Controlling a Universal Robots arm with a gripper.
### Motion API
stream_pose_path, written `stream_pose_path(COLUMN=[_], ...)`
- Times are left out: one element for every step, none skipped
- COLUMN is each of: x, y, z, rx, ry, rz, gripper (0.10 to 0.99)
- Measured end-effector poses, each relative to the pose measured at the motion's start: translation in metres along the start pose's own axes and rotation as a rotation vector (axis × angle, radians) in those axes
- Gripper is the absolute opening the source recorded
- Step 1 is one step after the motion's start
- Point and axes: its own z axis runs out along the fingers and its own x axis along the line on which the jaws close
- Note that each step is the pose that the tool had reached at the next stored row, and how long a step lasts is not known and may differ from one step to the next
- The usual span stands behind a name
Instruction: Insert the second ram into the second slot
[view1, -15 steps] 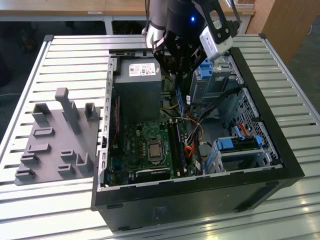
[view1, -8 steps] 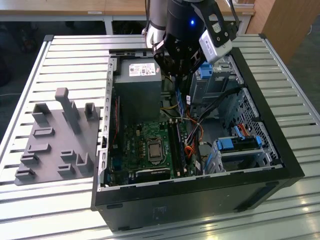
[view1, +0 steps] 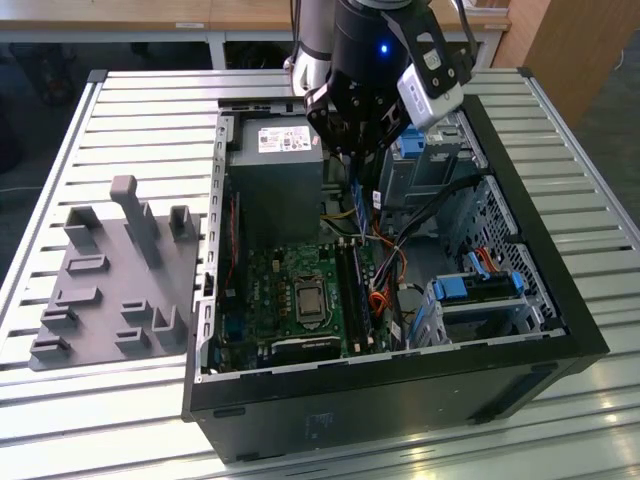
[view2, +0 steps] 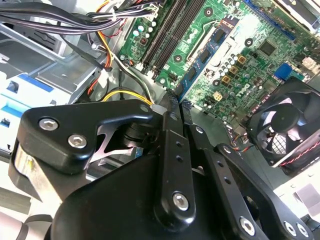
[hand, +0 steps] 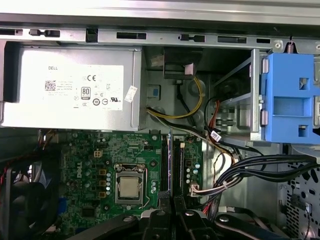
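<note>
Hovering above RAM slots (view2: 165, 30), gripper (view2: 175, 100) clamped on second ram (view2: 205, 55); alignment step, apparently; seating needs edge parallel to slot.

A bench (view1: 150, 110) of pale metal slats is spreading across the exterior view, its ribs running from that view's left to its right. Light is glinting off the slats along the near edge. Behind the bench a wood-topped table (view1: 130, 14) is standing on white legs (view1: 214, 48). A brown wooden panel (view1: 575, 55) is rising at the far corner on the exterior view's right. Dark floor (view1: 20, 140) is showing past the bench on both sides.
</note>
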Motion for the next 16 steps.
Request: stream_pose_path(x=[0.0,0.0,0.0,0.0,0.0,0.0,0.0,0.0,0.0,0.0,0.0,0.0,0.0,0.0001,0.0001,0.0001], y=[0.0,0.0,0.0,0.0,-0.0001,-0.0001,-0.0001,-0.0001,-0.0001,-0.0001,-0.0001,-0.0001,-0.0001,-0.0001,-0.0001,-0.0002], z=[0.0003,0.0006,0.001,0.0014,0.0017,0.002,0.0024,0.0027,0.0031,0.0034,0.0037,0.0041,0.0044,0.0047,0.0049,0.0052], rx=[0.0,0.0,0.0,0.0,0.0,0.0,0.0,0.0,0.0,0.0,0.0,0.0,0.0,0.0,0.0,0.0], ry=[0.0,0.0,0.0,0.0,0.0,0.0,0.0,0.0,0.0,0.0,0.0,0.0,0.0,0.0,0.0,0.0], rz=[0.0,0.0,0.0,0.0,0.0,0.0,0.0,0.0,0.0,0.0,0.0,0.0,0.0,0.0,0.0,0.0], gripper=[0.137,0.137,0.137,0.137,0.137,0.137,0.137,0.137,0.137,0.137,0.137,0.137,0.137,0.137,0.137,0.137])
